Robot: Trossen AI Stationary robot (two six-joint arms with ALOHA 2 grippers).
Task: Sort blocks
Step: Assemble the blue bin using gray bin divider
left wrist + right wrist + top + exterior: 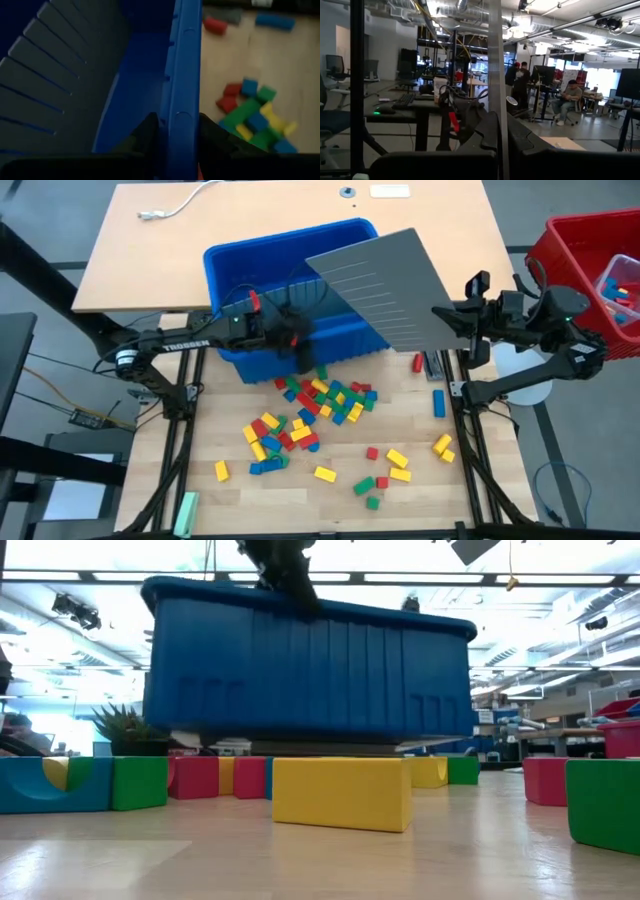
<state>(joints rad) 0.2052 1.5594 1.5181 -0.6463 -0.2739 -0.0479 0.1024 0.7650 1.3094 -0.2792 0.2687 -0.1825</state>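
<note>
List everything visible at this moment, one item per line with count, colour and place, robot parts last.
blue bin: one, blue, at the table's far side, lifted off the surface in the low view
grey panel: one, grey, ridged, tilted over the bin's right part
blocks: dozens, red, yellow, green, blue, scattered on the table in front of the bin
pale green bar: one, at the table's near left edge
red basket: one, red, to the right of the table, holding some blocks
wooden desk: one, tan, behind the bin
white cable: one, on the desk
left gripper: part open around the bin's near wall
right gripper: shut on the panel's right edge
</note>
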